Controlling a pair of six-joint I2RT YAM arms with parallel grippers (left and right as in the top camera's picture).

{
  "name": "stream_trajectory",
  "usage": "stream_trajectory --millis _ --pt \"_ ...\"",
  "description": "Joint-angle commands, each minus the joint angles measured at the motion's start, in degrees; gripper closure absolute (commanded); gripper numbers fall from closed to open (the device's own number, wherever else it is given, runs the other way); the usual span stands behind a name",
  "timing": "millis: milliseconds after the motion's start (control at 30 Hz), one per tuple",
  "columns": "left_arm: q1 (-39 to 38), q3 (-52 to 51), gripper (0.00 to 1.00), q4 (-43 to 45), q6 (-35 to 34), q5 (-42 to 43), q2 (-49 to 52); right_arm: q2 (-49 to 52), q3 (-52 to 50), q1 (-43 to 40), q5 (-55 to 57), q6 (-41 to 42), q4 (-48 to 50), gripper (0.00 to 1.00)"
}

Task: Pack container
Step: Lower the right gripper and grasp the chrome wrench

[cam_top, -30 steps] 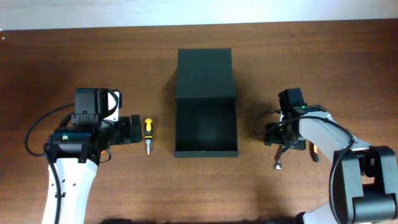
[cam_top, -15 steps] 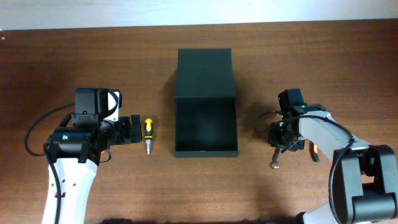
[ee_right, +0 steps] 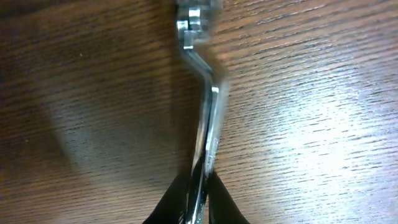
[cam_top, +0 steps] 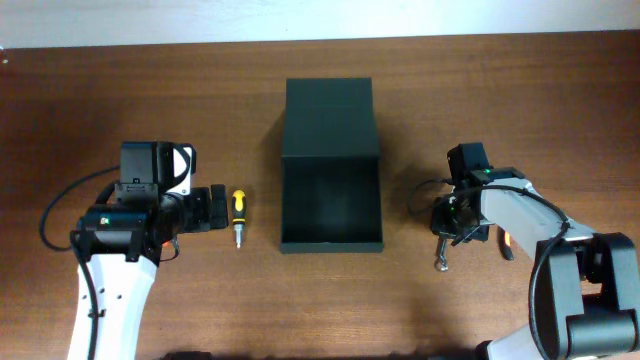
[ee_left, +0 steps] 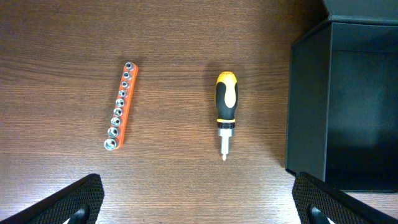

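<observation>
Zero items are packed so far: the container [cam_top: 330, 205] sits open at the centre of the table, flap lid [cam_top: 329, 118] thrown back to the far side, inside looking bare. To its right the right gripper [ee_right: 199, 200] is pinched on a metal wrench [ee_right: 206, 118], can't tell if it is off the table, and the left gripper [cam_top: 214, 208] hangs spread wide, holding nothing. By my read everything is left: wrench, screwdriver [ee_left: 225, 109] just left of the container and socket rail [ee_left: 119, 106] further left go in, then the lid closes.

Overhead looks down; wrist views face table [ee_left: 62, 37], right seemingly nearest.
</observation>
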Motion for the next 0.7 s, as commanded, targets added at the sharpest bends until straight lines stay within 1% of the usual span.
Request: stream_trajectory --millis 0,133,467,567,667 --pt "0.0 1.0 0.01 0.0 -0.5 -0.6 0.1 3.7 -2.6 0.5 -1.1 0.5 0.0 0.94" --pt "0.0 1.0 0.01 0.0 -0.5 -0.6 0.1 3.7 -2.6 0.5 -1.1 0.5 0.0 0.96" --pt "0.0 1.0 0.01 0.0 -0.5 -0.6 0.1 3.4 -1.6 0.5 -0.7 0.2 0.3 0.96" --pt "0.0 1.0 0.01 0.0 -0.5 -0.6 0.1 1.8 1.5 0.6 -0.7 -0.2 -1.9 0.96" --pt "0.0 1.0 0.01 0.0 -0.5 -0.6 0.1 -1.0 7.0 1.5 -0.7 -3.9 -5.9 0.96"
